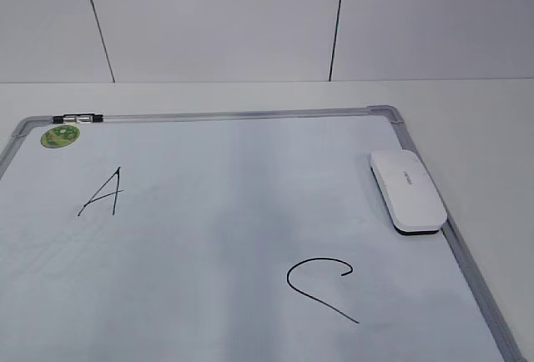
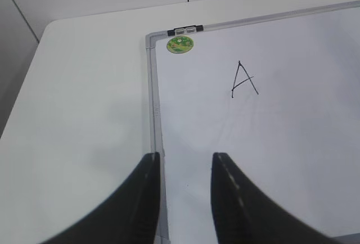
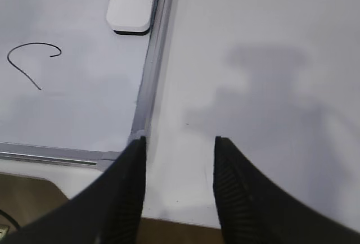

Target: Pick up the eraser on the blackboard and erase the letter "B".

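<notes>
large white dry-erase blackboard with grey metal frame (image 1: 392, 115) flat on white table (image 1: 476, 120). flat white oblong eraser with dark felt underside (image 1: 407, 189) lying on board against right frame edge, untouched. black handwritten "a" (image 1: 103, 193) upper left, black "c" (image 1: 320, 285) lower centre, well apart from eraser. no "b" visible on board. round green sticker (image 1: 60, 136) at top left corner. left gripper (image 2: 185, 162) jaws apart, empty, above board's left frame. right gripper (image 3: 179, 143) jaws apart, empty, above table just off board's near right corner.
</notes>
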Motion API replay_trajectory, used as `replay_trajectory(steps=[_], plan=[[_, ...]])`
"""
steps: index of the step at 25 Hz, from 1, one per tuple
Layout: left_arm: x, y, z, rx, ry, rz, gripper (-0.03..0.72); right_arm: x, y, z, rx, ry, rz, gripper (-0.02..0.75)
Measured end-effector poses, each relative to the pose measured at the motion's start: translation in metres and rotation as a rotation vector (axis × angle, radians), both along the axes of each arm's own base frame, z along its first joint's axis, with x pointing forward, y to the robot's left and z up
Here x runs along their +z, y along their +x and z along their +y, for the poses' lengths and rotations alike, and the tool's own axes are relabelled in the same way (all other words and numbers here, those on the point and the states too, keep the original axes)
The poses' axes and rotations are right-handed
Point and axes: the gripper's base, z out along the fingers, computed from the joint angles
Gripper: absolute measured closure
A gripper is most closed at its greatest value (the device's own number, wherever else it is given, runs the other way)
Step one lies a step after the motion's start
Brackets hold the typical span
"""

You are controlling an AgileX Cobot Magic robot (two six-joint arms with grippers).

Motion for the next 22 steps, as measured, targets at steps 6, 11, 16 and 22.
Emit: replay_trajectory(steps=[6,11,16,22], plan=[[-0.023,-0.015,-0.003,-0.023,0.0,-0.024,0.45,-0.018,0.009,-0.002,-0.022,-0.053,0.035,0.435],[-0.046,-0.008,-0.003,-0.042,-0.009,0.035,0.45,-0.022,0.01,-0.002,-0.019,-0.049,0.0,0.435],[-0.049,-0.004,-0.003,-0.064,-0.003,0.012,0.45,-0.026,0.001,-0.004,-0.017,-0.027,-0.098,0.435],[-0.049,-0.005,-0.001,-0.131,0.012,0.013,0.45,-0.029,-0.003,-0.004,-0.013,-0.018,-0.125,0.435]])
